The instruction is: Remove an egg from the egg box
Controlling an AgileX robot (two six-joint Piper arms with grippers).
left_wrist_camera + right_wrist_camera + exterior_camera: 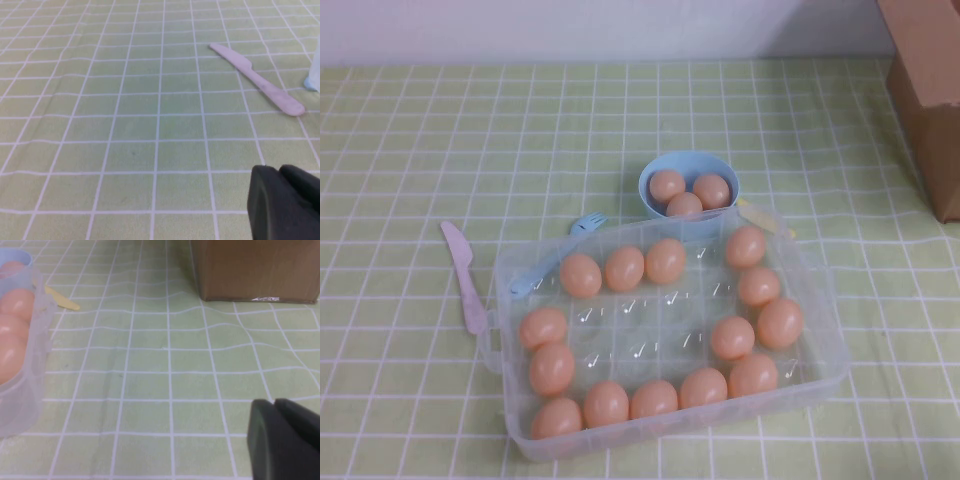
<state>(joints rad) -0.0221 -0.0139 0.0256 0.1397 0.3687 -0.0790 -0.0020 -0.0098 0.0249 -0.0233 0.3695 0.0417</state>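
With the left gripper (285, 200) and right gripper (282, 437) parked outside the egg box (820, 375), fingers closed, I'd descend straight onto its rim-side egg (779, 322).

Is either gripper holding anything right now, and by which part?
Nothing is held. The left gripper sits over bare cloth near the pink plastic knife; the right gripper beside the clear plastic egg box.

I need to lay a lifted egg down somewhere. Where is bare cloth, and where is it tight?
Bare cloth: left of the pink knife, and between the egg box and cardboard box. Tight: the blue bowl touching the egg box's far edge. Neither left gripper nor right gripper blocks either patch.
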